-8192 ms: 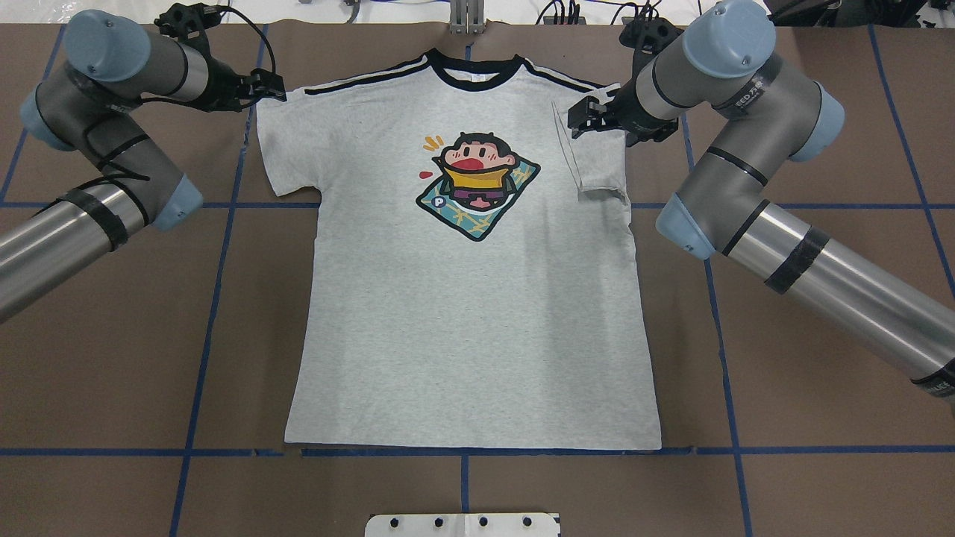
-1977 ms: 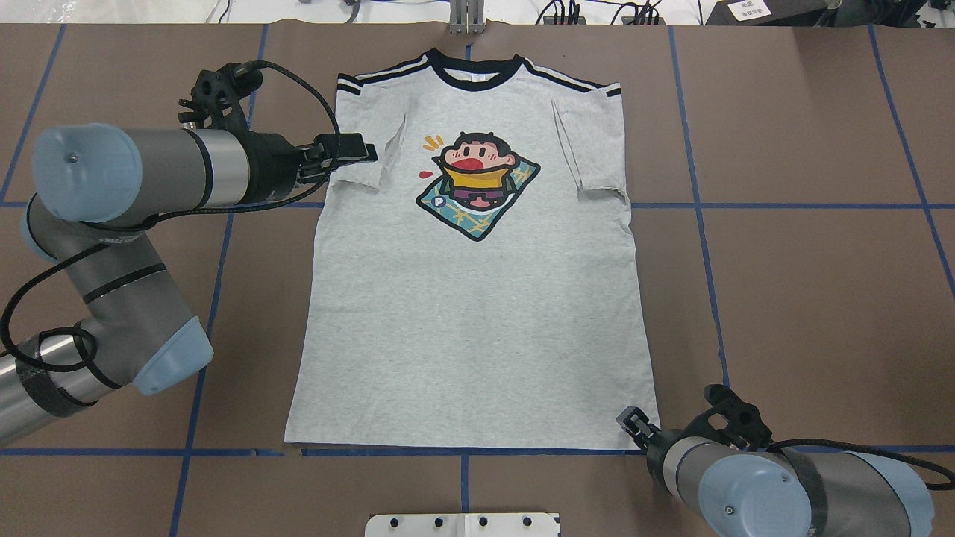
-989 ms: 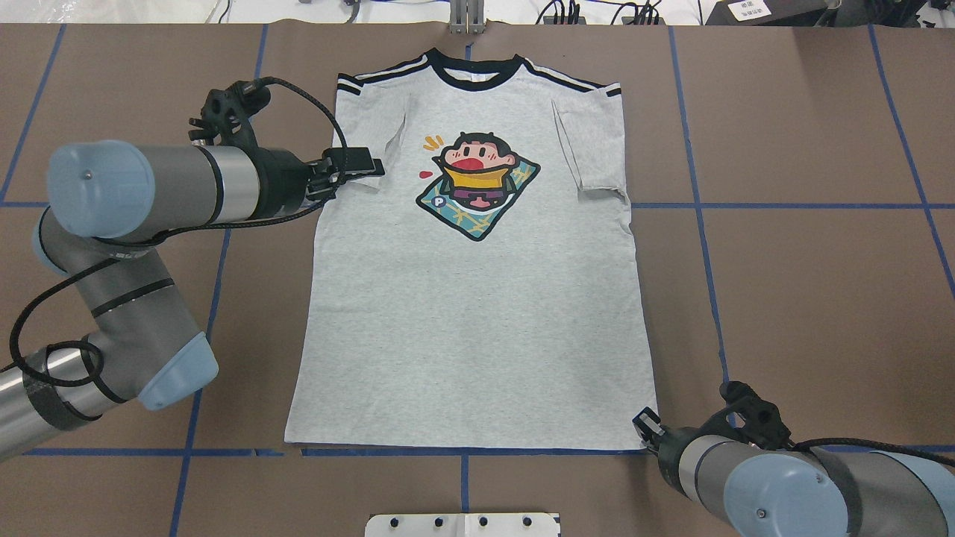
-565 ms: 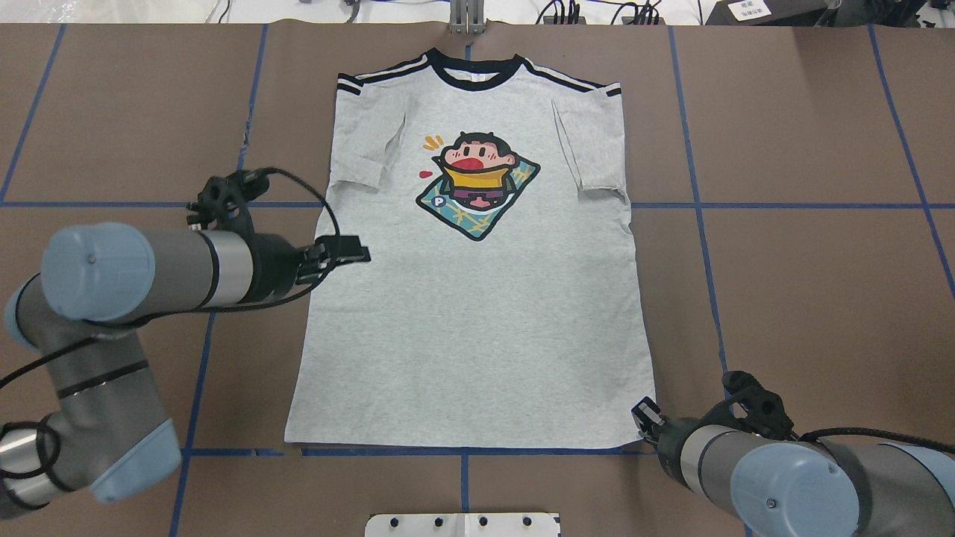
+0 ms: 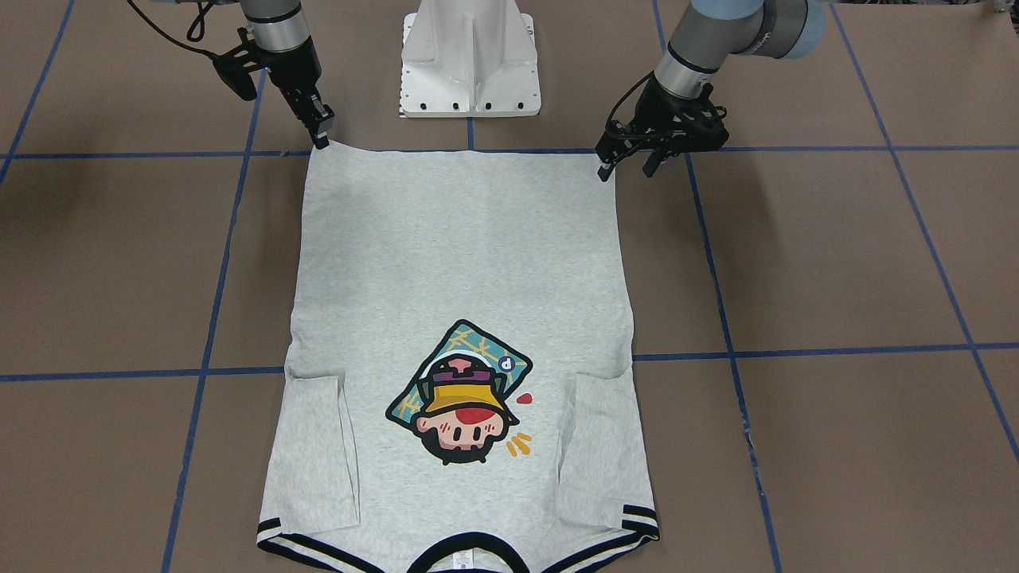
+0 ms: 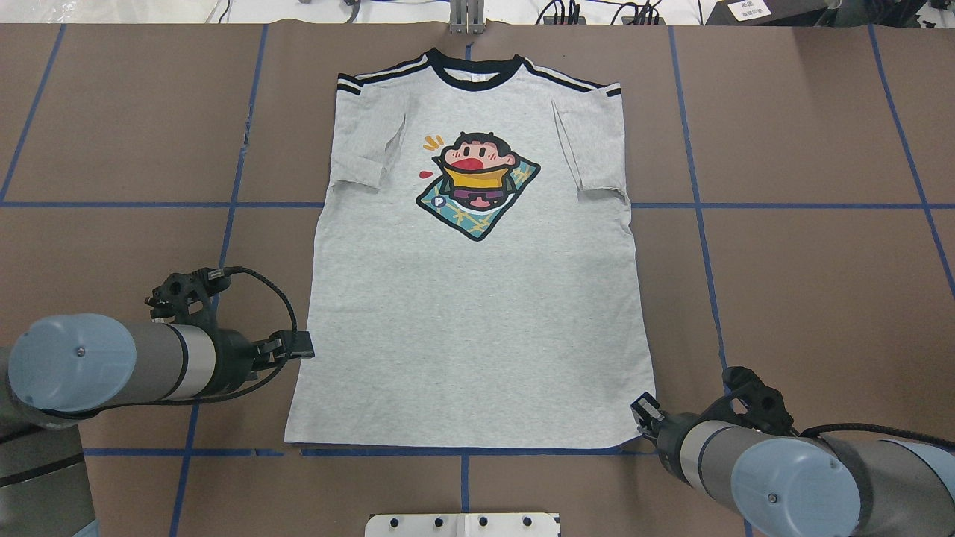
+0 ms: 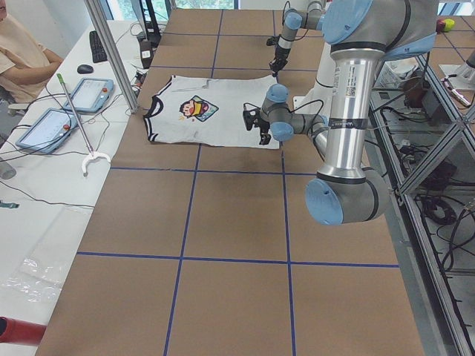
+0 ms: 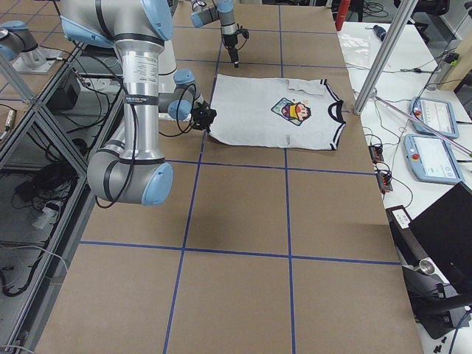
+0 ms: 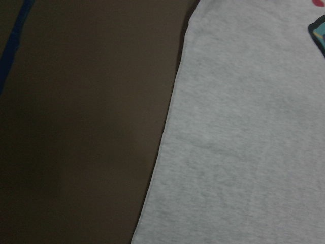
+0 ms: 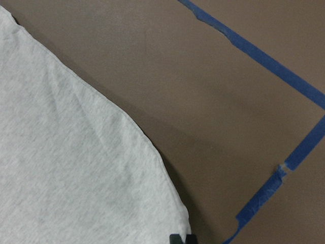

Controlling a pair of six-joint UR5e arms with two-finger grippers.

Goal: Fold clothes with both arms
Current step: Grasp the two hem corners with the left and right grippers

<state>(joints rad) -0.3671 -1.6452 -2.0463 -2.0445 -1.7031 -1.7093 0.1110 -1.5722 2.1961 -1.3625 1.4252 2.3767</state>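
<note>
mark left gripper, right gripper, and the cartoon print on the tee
left gripper (image 6: 304, 347): overhead view, at its fingertips.
right gripper (image 5: 321, 140): front-facing view, at its fingertips.
cartoon print (image 6: 477, 179): overhead view, on the yellow patch at its middle.

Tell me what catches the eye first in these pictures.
A grey T-shirt lies flat at the table's middle, front up, with a bright cartoon print on its chest and both sleeves folded inward. The left gripper is beside the shirt's side edge near the hem. The right gripper is at the opposite hem corner.
</note>
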